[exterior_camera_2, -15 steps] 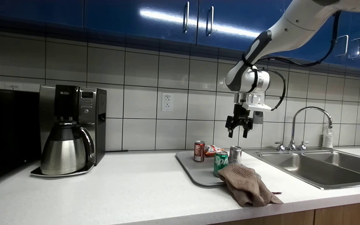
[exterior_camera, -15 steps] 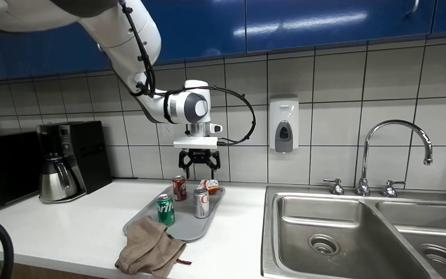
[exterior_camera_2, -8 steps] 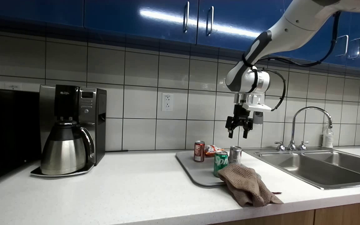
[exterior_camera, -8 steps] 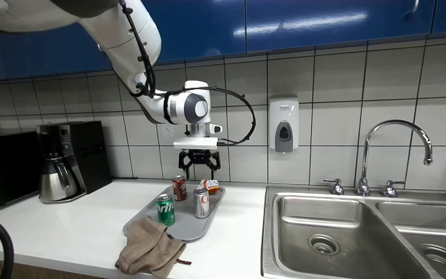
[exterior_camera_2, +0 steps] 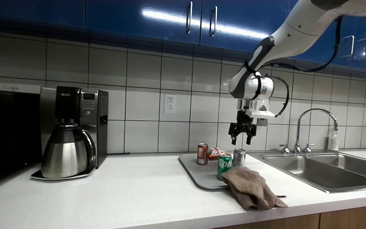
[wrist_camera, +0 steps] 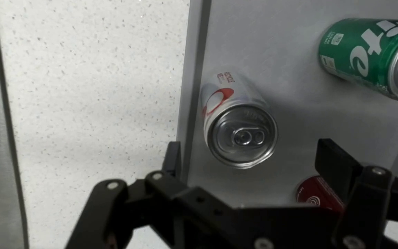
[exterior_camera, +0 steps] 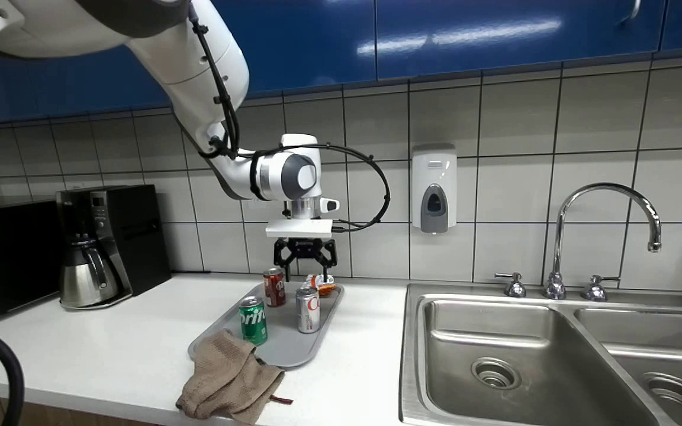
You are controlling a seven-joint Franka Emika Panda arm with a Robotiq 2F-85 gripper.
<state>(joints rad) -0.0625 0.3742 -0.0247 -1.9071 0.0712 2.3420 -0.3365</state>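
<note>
My gripper [exterior_camera: 306,277] hangs open above the grey tray [exterior_camera: 286,354], fingers pointing down, with nothing between them. In the wrist view, a silver can [wrist_camera: 235,95] stands upright just ahead of the gap between my fingertips, its lid facing the camera. A green Sprite can [wrist_camera: 365,52] is at the upper right there. Part of a red can [wrist_camera: 316,192] shows below the right finger [wrist_camera: 335,162], the remainder hidden. At the tray's back lies an orange and white packet [exterior_camera_2: 214,153], out of sight in the wrist view. A brown cloth [exterior_camera: 228,378] drapes over the tray's front edge.
To one side stand a coffee maker with a steel carafe [exterior_camera_2: 64,159] and a black appliance [exterior_camera: 9,254]. A double sink [exterior_camera: 495,343] with a tall faucet [exterior_camera: 560,236] is on the other side. A soap dispenser [exterior_camera: 434,189] hangs on the tiled wall under blue cabinets [exterior_camera: 317,41].
Over the last half second my arm and gripper have come down a little toward the tray, the jaws staying open. The cans, packet and cloth have not moved.
</note>
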